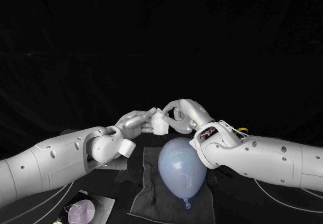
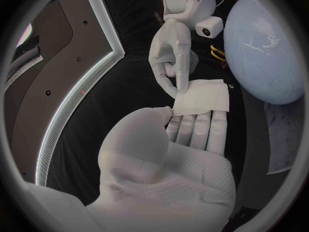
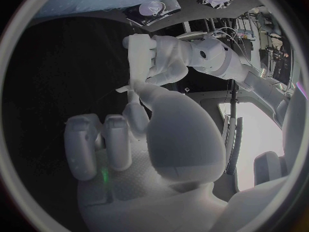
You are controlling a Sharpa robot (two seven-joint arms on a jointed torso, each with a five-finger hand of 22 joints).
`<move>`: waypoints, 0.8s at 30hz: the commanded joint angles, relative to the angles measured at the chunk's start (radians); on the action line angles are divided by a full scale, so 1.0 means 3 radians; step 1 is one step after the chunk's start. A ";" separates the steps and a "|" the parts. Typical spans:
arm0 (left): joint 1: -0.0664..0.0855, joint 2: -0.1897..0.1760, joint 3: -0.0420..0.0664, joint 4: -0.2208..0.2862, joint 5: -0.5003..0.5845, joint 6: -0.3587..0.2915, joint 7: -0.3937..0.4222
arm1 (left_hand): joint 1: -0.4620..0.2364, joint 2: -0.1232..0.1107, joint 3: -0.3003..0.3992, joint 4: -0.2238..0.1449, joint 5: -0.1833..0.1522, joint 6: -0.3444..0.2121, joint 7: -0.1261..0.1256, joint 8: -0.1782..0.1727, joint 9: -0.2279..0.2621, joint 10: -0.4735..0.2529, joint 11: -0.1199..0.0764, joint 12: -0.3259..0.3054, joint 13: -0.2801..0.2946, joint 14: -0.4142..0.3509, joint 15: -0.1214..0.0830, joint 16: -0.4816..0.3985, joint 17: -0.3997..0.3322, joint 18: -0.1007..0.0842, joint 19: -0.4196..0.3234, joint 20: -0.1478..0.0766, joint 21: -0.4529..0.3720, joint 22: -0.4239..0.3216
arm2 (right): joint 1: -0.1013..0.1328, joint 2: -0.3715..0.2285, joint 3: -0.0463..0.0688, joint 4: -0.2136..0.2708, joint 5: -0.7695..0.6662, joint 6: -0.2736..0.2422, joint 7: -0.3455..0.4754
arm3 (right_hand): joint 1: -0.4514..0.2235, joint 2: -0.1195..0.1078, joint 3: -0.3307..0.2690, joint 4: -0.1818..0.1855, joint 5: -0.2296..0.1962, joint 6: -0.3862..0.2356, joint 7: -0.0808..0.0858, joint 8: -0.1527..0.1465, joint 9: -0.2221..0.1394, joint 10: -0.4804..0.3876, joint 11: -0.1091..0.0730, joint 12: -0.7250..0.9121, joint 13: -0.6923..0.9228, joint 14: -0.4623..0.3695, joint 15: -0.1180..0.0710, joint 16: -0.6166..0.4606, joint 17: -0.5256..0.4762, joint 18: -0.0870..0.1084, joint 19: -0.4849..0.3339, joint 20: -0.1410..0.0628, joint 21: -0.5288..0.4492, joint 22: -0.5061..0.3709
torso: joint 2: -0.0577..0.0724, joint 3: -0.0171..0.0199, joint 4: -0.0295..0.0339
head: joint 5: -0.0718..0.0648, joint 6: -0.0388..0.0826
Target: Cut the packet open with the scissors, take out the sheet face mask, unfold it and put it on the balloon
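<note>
The folded mask hangs in the air near the balloon. The left hand grasps one edge in its fingers and the right hand pinches a layer. Peel the layers apart slowly, with a firm left grip, so the mask does not tear.

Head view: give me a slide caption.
Left hand and right hand pinch the folded mask just beyond the balloon.

Five kinds of thing, seven in all
Two hands, the left hand and the right hand; one folded sheet mask; one pale blue balloon; one dark cloth; two packets
</note>
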 commanded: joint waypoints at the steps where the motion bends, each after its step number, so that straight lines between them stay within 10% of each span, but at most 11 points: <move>1: 0.0009 0.0008 0.0010 0.0023 -0.0020 0.0089 0.0072 | -0.0021 -0.0017 0.0028 -0.0002 -0.0016 0.0005 0.0023 0.0003 0.0008 -0.0023 -0.0001 -0.0012 -0.0001 -0.0017 0.0001 -0.0020 -0.0006 0.0029 -0.0028 0.0007 -0.0020 -0.0002 | -0.0006 -0.0001 -0.0004 -0.0003 -0.0028 0.0032 0.0012 | 0.0059 0.0064 0.0016 -0.0039 0.0004 0.0035 -0.0018 0.0062 0.0039 0.0040 -0.0021 0.0045 0.0042 0.0329 -0.0037 0.0021 0.0784 -0.0021 0.0355 -0.0044 0.0011 0.0876 | -0.0001 0.0001 0.0000 | 0.0004 -0.0004; 24: 0.0009 -0.0002 0.0009 0.0013 -0.0105 -0.0087 0.0083 | 0.0053 -0.0091 0.0255 -0.0013 -0.0015 0.0046 0.0017 0.0016 0.0022 0.0006 -0.0010 -0.0001 0.0003 0.0001 -0.0008 -0.0002 -0.0005 0.0032 -0.0028 0.0005 -0.0011 0.0003 | -0.0006 -0.0091 -0.0004 0.0049 -0.0021 -0.0041 0.0075 | 0.0063 0.0134 0.0102 -0.0065 0.0001 0.0002 -0.0026 0.0160 0.0107 0.0077 -0.0034 0.0077 0.0065 0.0338 -0.0052 0.0045 0.0818 -0.0021 0.0355 -0.0068 0.0011 0.0876 | -0.0001 0.0000 -0.0002 | 0.0015 -0.0011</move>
